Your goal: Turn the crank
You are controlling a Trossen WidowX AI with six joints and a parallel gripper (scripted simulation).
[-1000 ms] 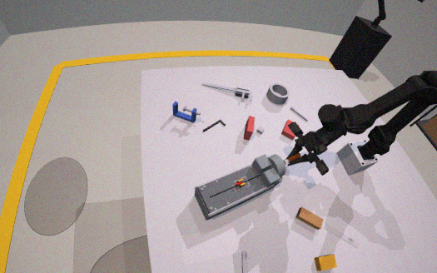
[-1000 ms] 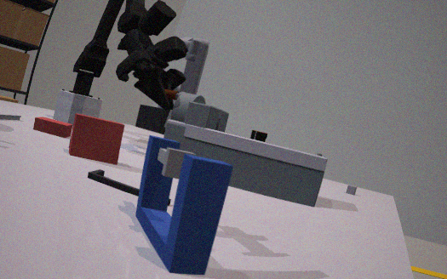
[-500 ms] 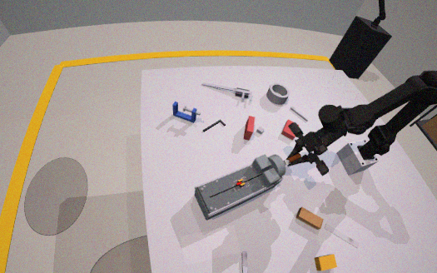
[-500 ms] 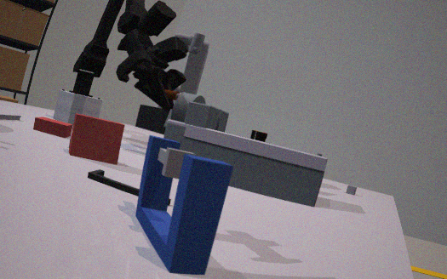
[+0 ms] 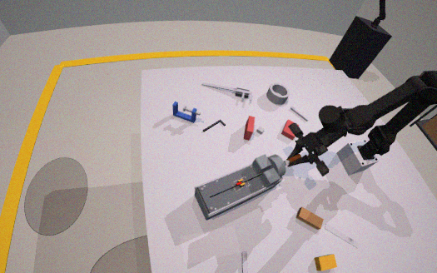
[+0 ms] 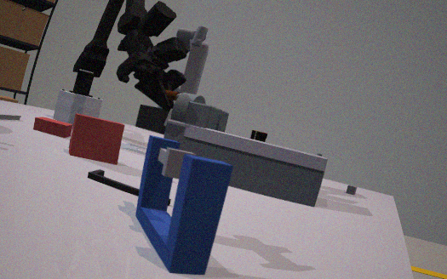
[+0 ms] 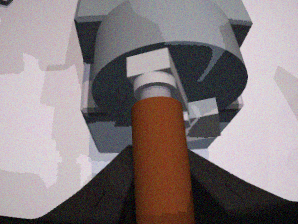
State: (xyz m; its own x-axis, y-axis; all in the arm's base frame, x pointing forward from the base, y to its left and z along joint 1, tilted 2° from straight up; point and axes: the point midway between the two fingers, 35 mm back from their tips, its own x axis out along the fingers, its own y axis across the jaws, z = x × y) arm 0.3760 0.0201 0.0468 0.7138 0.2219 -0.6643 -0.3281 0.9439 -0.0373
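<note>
The grey machine point(image 5: 225, 202) point(image 6: 273, 174) lies on the white table, with a long slot in its top. The small red pointer point(image 5: 238, 183) shows at the slot, close beside the yellowish brass marks; the picture is too small to tell whether it is exactly level with them. The round grey crank housing point(image 7: 165, 25) is at the machine's arm-side end. A pale crank arm point(image 7: 148, 62) carries the orange handle point(image 5: 295, 158) point(image 6: 171, 94) point(image 7: 160, 130). My gripper point(image 5: 290, 161) point(image 7: 153, 155) is shut on the orange handle, one dark finger on either side. The fingertips' ends are partly hidden by it.
A blue clamp point(image 5: 185, 116) point(image 6: 197, 217), a black hex key point(image 5: 214, 125) and a red block point(image 5: 249, 127) point(image 6: 96, 139) are beside the machine. A grey ring point(image 5: 277, 100), a caliper point(image 5: 225, 89), a brown block point(image 5: 310, 218) and a yellow block point(image 5: 325, 262) also lie on the table.
</note>
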